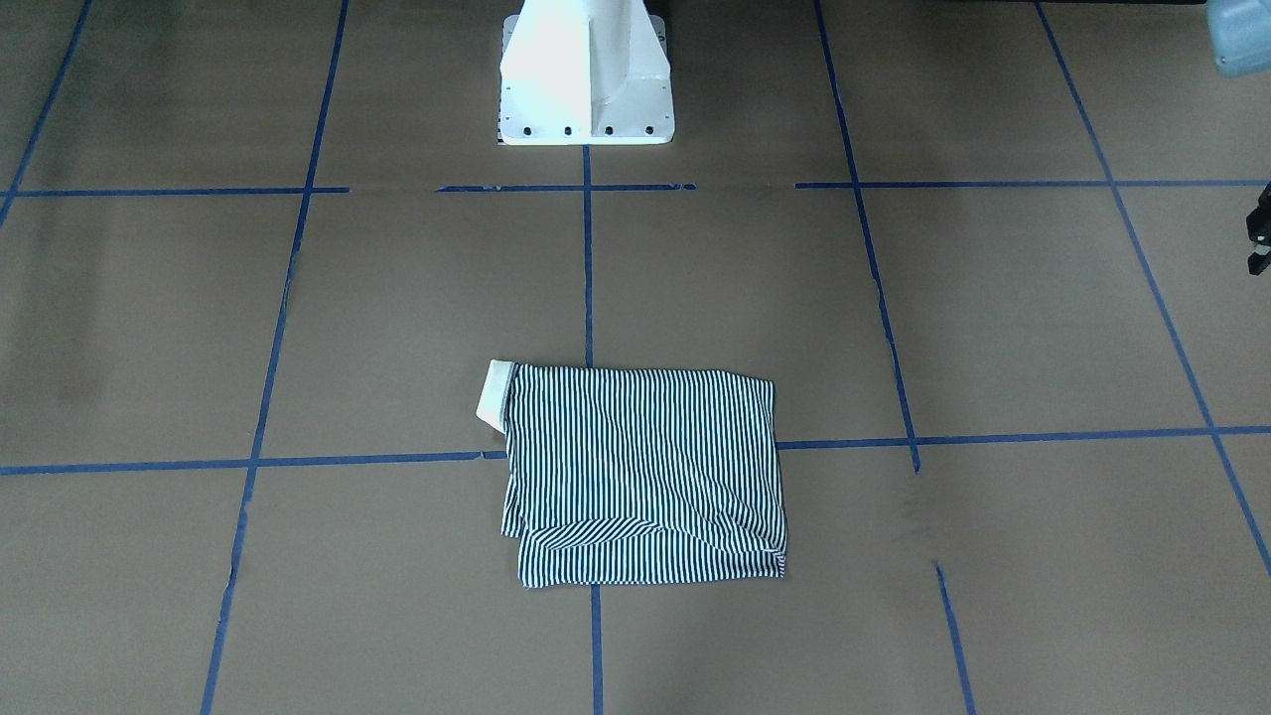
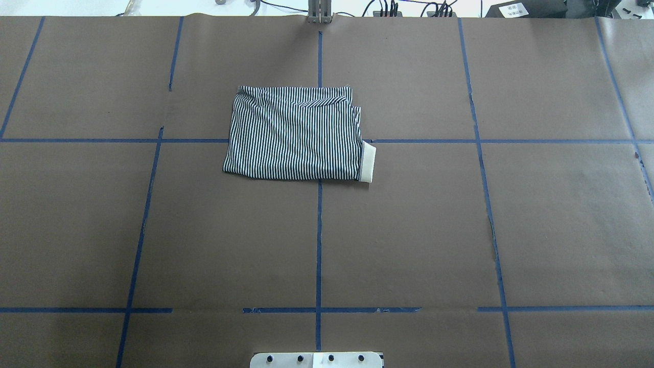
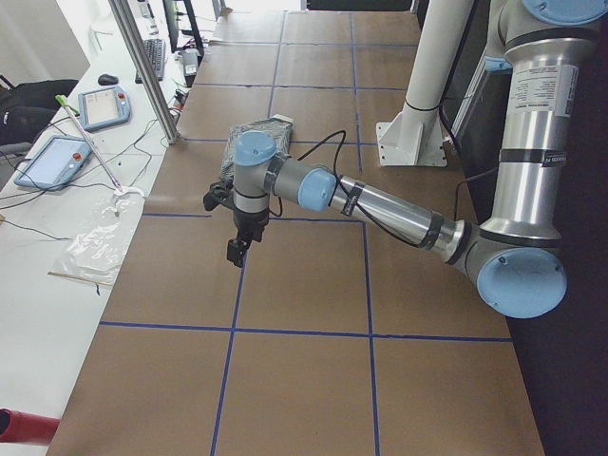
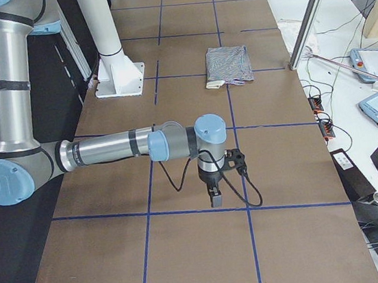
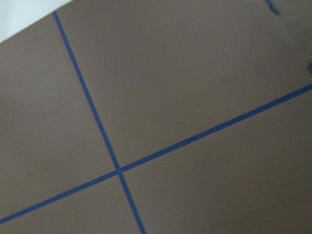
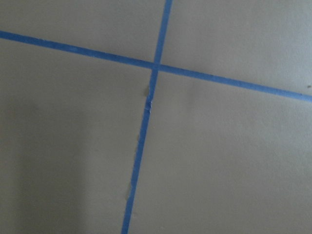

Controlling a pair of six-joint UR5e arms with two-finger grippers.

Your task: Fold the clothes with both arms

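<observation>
Lying folded into a rough rectangle, one striped polo shirt (image 2: 294,135) was seen flat on the brown table cover (image 2: 409,230), straddling the centre line of blue tape (image 2: 319,240) and well apart from the white pedestal base (image 1: 586,79). Its cream collar (image 2: 369,163) stuck out at the corner nearer the robot, on the robot's right.

Two arms were counted, but they were shown whole only in the side views. The left gripper (image 3: 235,252) and the right gripper (image 4: 214,197) each hung fingers-down over bare table, far from the shirt. Whether their fingers were apart or together could not be told. The overhead view took in neither arm, and the front-facing view caught only a black sliver at its right edge and a pale blue piece of arm in its top right corner.

Each wrist view was filled by brown cover and one crossing of tape lines.

A white label (image 2: 513,7) beyond the table's far edge was too small to be read. Two teach pendants (image 4: 373,64) were counted on the side bench.
</observation>
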